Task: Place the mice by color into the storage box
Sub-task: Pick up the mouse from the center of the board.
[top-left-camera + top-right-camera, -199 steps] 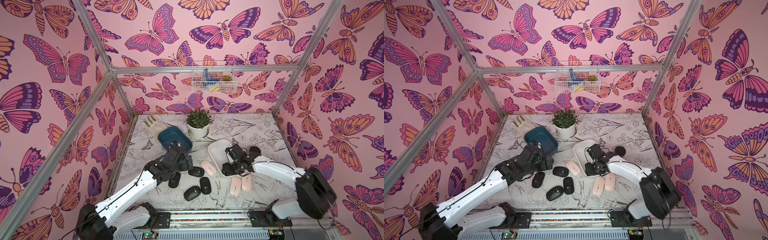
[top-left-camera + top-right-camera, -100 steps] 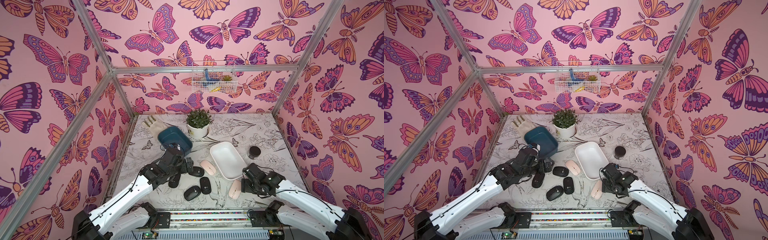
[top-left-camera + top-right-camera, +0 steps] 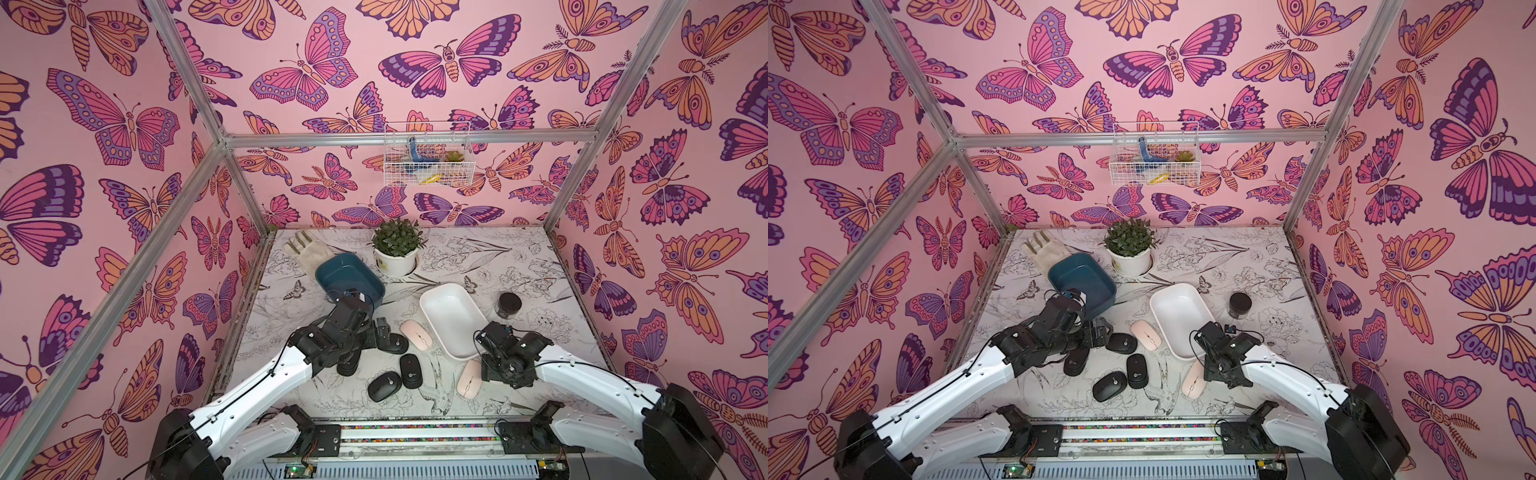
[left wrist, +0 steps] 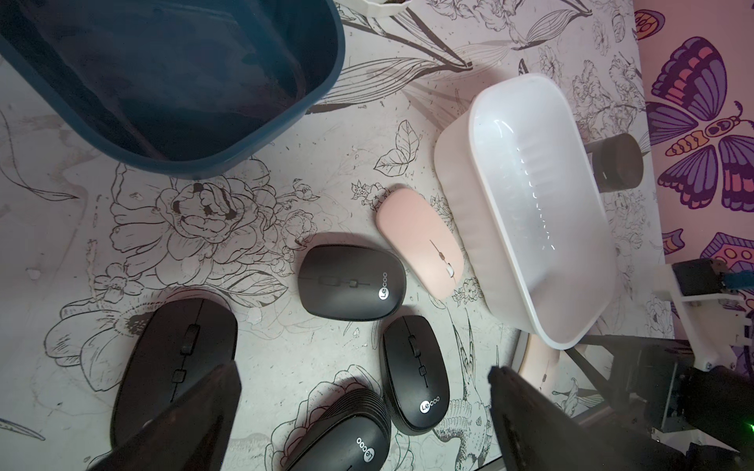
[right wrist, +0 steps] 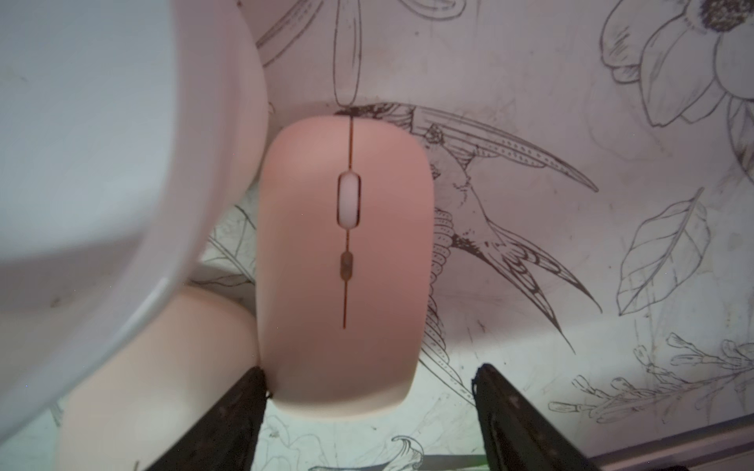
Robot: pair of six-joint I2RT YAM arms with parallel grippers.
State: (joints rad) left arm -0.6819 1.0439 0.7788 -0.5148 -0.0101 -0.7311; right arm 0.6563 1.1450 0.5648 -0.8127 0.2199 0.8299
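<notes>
**RIGHT ARM IS BEING SWUNG BACK TO THE NEAR PINK MICE**

At the near edge of the table (image 3: 519,266), the right gripper (image 5: 369,371) is being set around the end of a pink mouse (image 5: 344,261), after being swung back within the last second from across the white box (image 3: 451,320). Its fingers are being held apart, not clenched. One fingertip (image 5: 228,416) is being placed at the seam where a second pink mouse (image 5: 163,367) is lying against the first, and the other is being kept clear. Nothing is being grasped yet; a first pink pick is judged to be starting.

Farther in, the left gripper (image 4: 363,369) is being kept almost where it was, fully released above the four black mice (image 4: 351,281), which are being left on the table. A third pink mouse (image 3: 416,334) is being left just beside the white box. Behind, the blue box (image 3: 349,276), like the white one, is being left empty.

Much is being hidden. In both top views the right wrist (image 3: 515,353) is covering the fingers, and only one mouse of the near pair (image 3: 469,373) is being shown. A blurred white mass (image 5: 81,163) is filling one side of the right wrist view: the white box. A black mouse (image 3: 1076,360) is being half covered by the left arm (image 3: 967,382). Farthest off, the wire basket (image 3: 428,153) is being shown too small for its contents to be named.
</notes>
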